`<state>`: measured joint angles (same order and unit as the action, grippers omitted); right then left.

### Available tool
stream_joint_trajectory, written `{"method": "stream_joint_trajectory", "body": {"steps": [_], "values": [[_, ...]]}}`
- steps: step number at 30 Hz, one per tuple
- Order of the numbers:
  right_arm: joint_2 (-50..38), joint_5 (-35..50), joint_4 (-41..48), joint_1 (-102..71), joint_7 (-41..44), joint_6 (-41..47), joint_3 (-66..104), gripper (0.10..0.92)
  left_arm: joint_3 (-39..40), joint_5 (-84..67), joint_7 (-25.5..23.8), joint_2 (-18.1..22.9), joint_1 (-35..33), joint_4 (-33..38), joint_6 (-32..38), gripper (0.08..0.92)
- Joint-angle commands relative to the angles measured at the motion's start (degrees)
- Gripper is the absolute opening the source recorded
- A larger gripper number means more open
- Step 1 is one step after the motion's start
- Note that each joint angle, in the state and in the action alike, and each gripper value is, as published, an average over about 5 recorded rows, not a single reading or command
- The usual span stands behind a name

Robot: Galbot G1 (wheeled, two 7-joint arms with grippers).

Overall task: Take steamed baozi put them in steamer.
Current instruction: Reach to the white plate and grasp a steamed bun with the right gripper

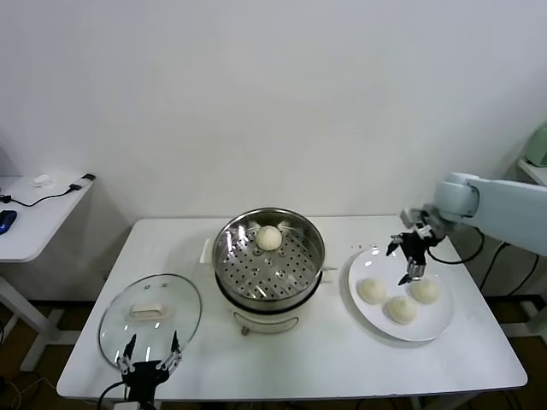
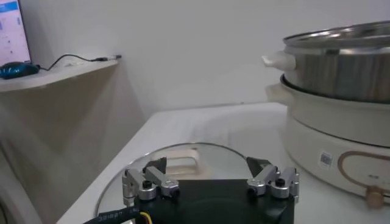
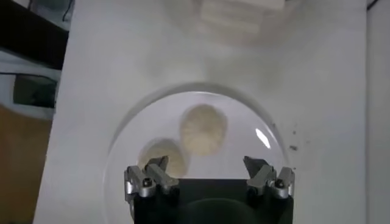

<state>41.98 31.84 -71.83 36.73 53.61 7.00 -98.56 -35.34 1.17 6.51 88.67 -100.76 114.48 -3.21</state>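
Right hand (image 1: 413, 259) hovers fingers apart over the plate (image 1: 363, 299) holding three baozi (image 1: 372, 290); one sits in the steamer (image 1: 269, 260). Best to straddle a bun squarely, squeeze gently. Left hand (image 1: 149, 359), open, waits near the glass lid (image 1: 149, 318).

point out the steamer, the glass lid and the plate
steamer (image 1: 229, 256), head view, left part of the steel rim
glass lid (image 1: 182, 295), head view, bare glass right of its handle
plate (image 1: 434, 328), head view, bare right rim
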Motion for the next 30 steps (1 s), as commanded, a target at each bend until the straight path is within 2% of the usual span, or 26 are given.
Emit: {"method": "stream_joint_trajectory", "body": {"steps": [1, 14, 30], "values": [[1.07, -1.33, 3.34, -13.52, -5.41, 6.56, 8.39, 0.823, -0.04, 0.15, -0.06, 0.13, 0.33, -0.75, -0.11, 0.823], [5.10, -2.03, 7.33, -17.37, -6.79, 6.84, 12.60, 0.823, -0.39, 0.06, -0.10, 0.02, 0.65, -1.47, -0.07, 0.823], [5.59, -4.82, 8.22, -18.69, -5.61, 6.55, 14.25, 0.807, -0.34, 0.04, -0.11, 0.04, 0.48, -1.23, 0.01, 0.823]]}}
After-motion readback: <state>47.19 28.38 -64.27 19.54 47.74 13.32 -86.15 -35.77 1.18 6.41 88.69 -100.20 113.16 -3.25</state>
